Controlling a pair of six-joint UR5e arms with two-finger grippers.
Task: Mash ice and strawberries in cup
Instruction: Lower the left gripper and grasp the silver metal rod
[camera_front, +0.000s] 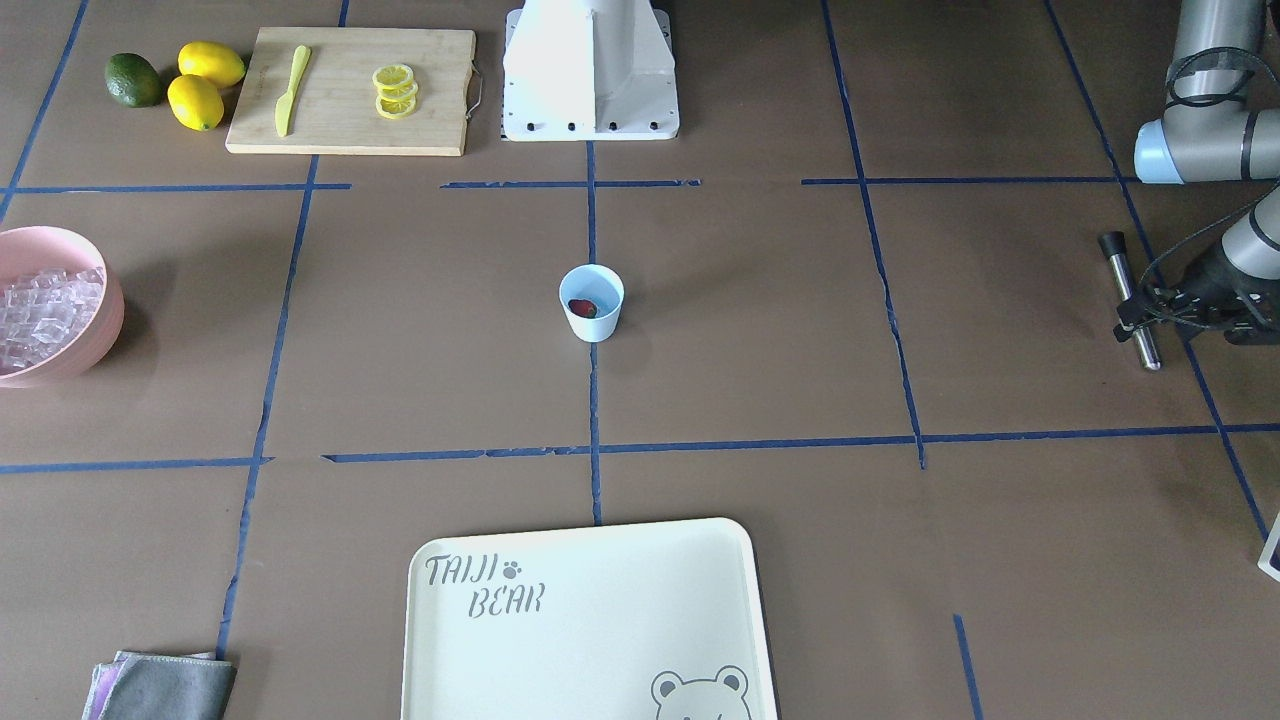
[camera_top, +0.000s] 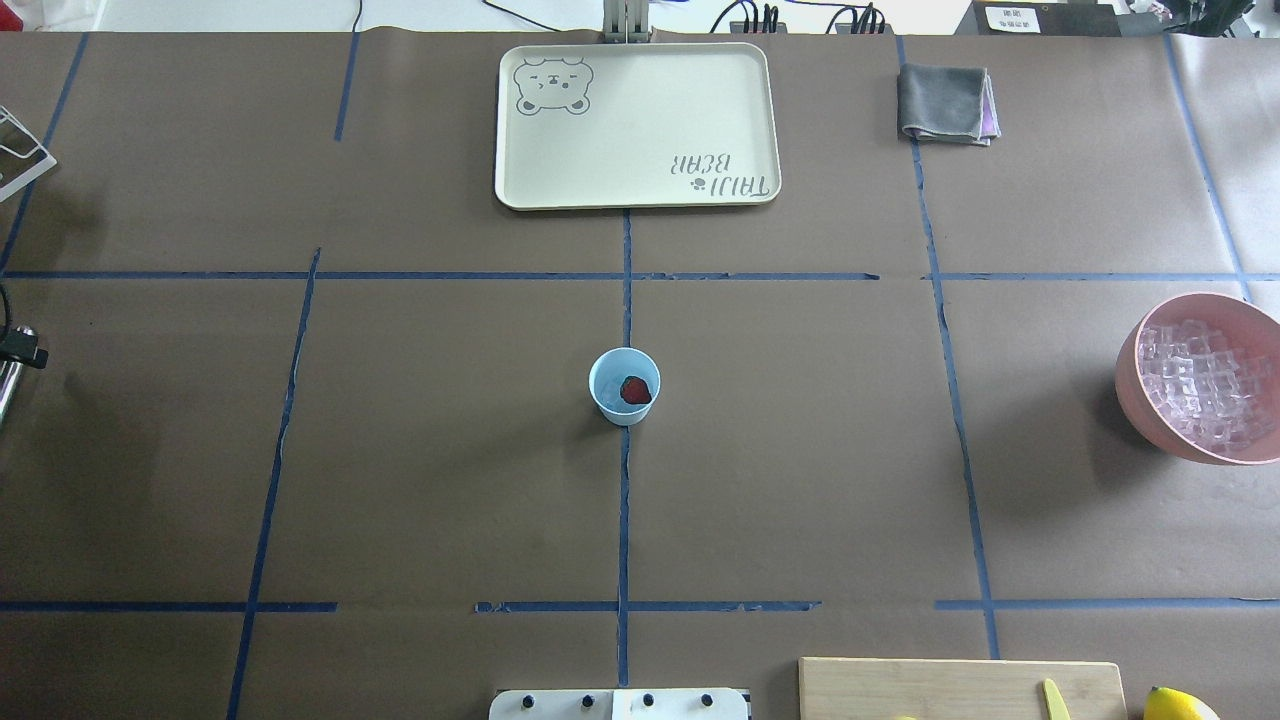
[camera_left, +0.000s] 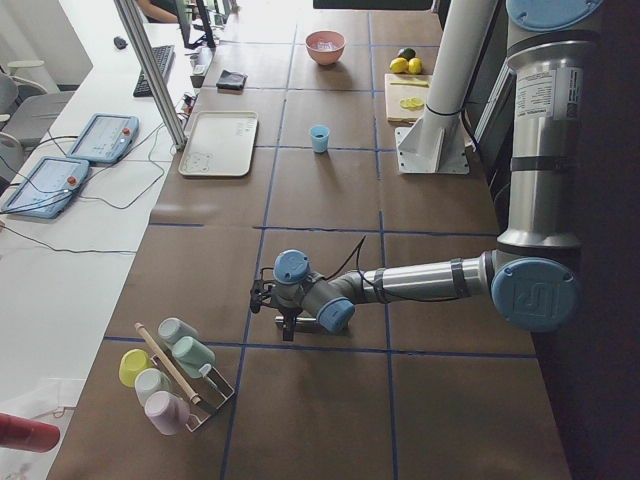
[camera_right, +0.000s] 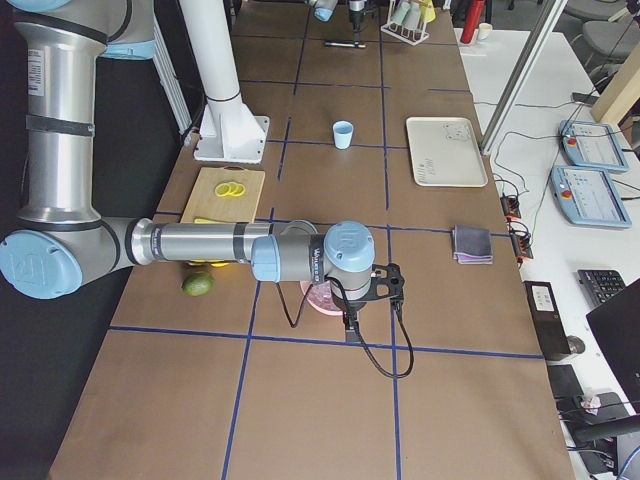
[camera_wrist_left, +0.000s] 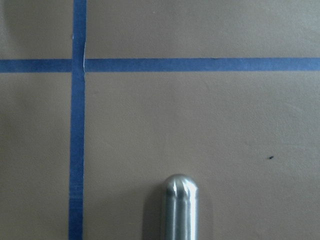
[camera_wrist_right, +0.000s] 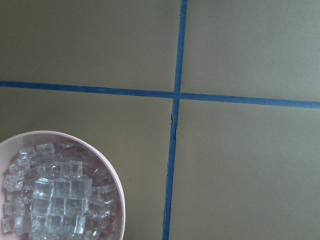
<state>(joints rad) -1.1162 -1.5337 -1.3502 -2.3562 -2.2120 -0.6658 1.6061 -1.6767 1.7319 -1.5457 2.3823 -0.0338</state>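
A blue cup (camera_front: 591, 303) stood mid-table holding one strawberry (camera_front: 583, 308); the ice (camera_front: 40, 315) filled a pink bowl (camera_front: 105, 330) well apart. The left gripper (camera_front: 1135, 320) stood open over a metal rod (camera_front: 1123, 275). The right gripper (camera_right: 350, 325) stood open.

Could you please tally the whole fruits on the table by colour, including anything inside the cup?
Yellow: 2 lemons
Green: 1 round fruit
Red: 1 strawberry, in the cup
Total: 4
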